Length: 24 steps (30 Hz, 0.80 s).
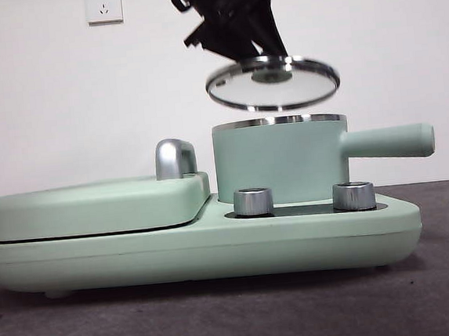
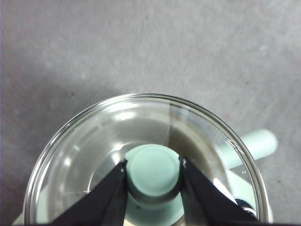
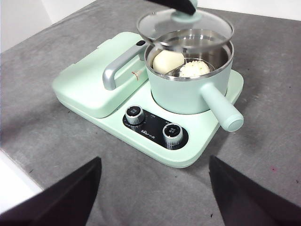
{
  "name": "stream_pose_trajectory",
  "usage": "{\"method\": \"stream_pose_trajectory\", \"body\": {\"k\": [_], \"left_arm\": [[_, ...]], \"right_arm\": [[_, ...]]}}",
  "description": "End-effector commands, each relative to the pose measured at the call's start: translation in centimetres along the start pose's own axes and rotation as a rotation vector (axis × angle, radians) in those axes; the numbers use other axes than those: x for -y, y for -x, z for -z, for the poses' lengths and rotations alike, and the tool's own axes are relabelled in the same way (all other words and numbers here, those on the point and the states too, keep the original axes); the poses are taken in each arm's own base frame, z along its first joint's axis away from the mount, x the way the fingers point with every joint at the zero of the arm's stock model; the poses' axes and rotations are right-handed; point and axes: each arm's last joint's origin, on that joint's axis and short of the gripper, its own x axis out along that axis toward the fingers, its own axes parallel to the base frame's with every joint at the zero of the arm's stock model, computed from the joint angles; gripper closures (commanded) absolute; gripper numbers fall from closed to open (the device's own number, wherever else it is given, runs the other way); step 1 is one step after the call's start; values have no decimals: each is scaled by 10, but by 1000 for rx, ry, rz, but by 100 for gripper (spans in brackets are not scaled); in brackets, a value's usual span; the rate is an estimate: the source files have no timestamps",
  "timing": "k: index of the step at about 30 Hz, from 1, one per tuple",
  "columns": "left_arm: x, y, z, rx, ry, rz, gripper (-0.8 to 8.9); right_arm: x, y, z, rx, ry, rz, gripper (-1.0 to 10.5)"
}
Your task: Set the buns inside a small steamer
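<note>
R gripper [image 3: 153, 188] waits high above the table, jaws spread wide w/ nothing between, well back from the appliance [image 3: 113, 127]. Next in: appliance control panel w/ two chrome dials [image 3: 135, 114]; small print on the panel, too small to read. Behind the dials sits the small steamer [image 3: 188, 94], mint pot, lid off, straight side handle [image 3: 221, 110] pointing toward the R gripper's side. Both buns [image 3: 168, 61] lie inside the pot: smooth one beside the ridged one [image 3: 194, 69], touching or nearly. Flat griddle lid [image 3: 89, 80] w/ chrome handle [image 3: 117, 66] sits beside the pot. L gripper [image 2: 154, 172] comes down from above, jaws clamped on the green knob [image 2: 154, 170] of the glass lid [image 1: 272, 83]; lid hangs tilted just over the pot rim, clear of it. Far back: white wall, two sockets [image 1: 103, 4]. Grey table [image 3: 282, 94] all round.
</note>
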Motion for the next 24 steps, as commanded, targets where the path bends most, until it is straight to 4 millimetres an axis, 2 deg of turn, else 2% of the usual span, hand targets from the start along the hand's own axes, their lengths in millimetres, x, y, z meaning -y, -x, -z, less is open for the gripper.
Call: {"method": "stream_pose_trajectory", "body": {"k": [1,8,14,24], "left_arm": [[2,-9,-5,22,-24,11,798],[1,-12,-4,18,-24,12,798],[0,-26,0,-8,-18,20,798],[4,-29,7,-80,-73,39,798]], "right_arm": [[-1,2,-2,18,-11,-7,585],[-1,2,-2,18,-14,-6,585],[-1,2,-3,25,-16,-4,585],[-1,2,-3,25,-36,-4,585]]}}
